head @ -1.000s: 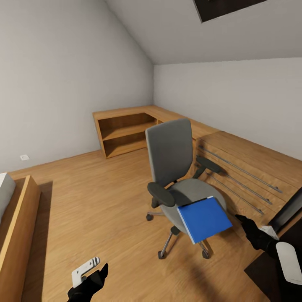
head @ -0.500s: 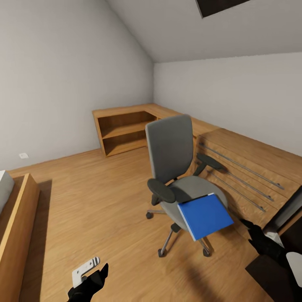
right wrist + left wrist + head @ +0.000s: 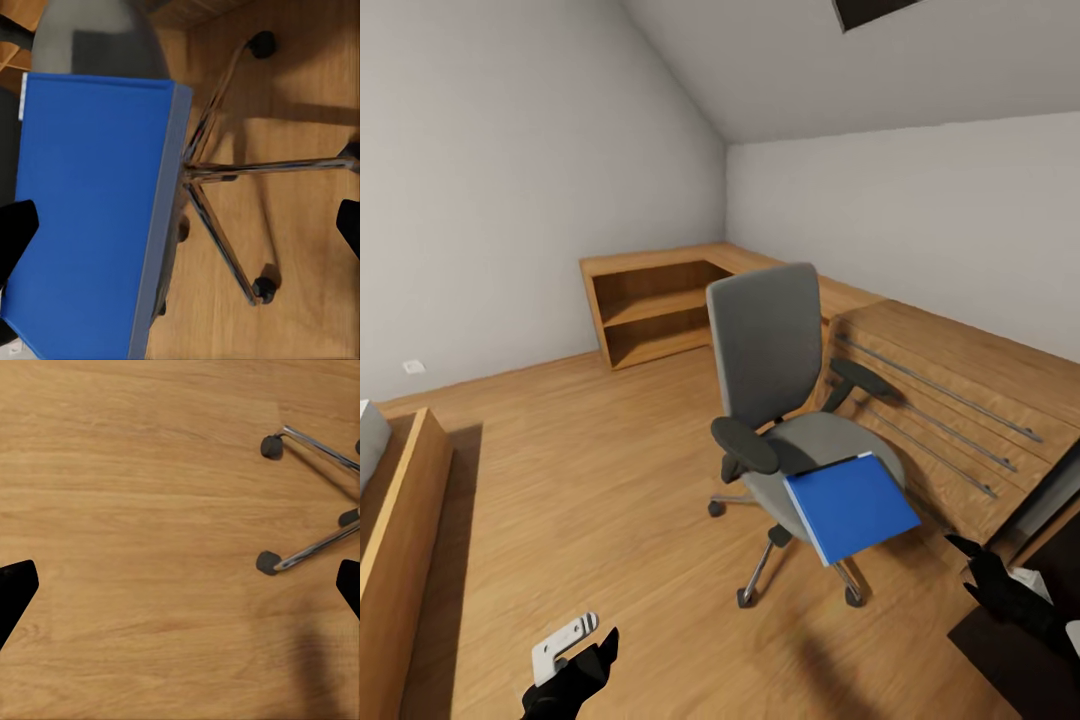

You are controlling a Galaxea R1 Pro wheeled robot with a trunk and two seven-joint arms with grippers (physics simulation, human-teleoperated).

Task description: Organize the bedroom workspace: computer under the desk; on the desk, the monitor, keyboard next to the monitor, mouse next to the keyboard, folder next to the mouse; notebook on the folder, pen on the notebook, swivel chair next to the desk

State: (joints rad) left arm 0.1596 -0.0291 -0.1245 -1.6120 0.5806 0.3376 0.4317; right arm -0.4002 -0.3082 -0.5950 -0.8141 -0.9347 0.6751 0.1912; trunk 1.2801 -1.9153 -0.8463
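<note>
Your right hand (image 3: pixel 1000 580) hovers open just beside the blue folder (image 3: pixel 851 506), which lies on the swivel chair (image 3: pixel 780 400) seat, overhanging its front. Your left hand (image 3: pixel 575 675) hangs open above the floor (image 3: pixel 580 500).

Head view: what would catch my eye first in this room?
The bright blue folder stands out, lying on the front of the grey swivel chair seat and jutting past its edge. The chair stands mid-room on the wood floor, before a wooden dresser.
</note>
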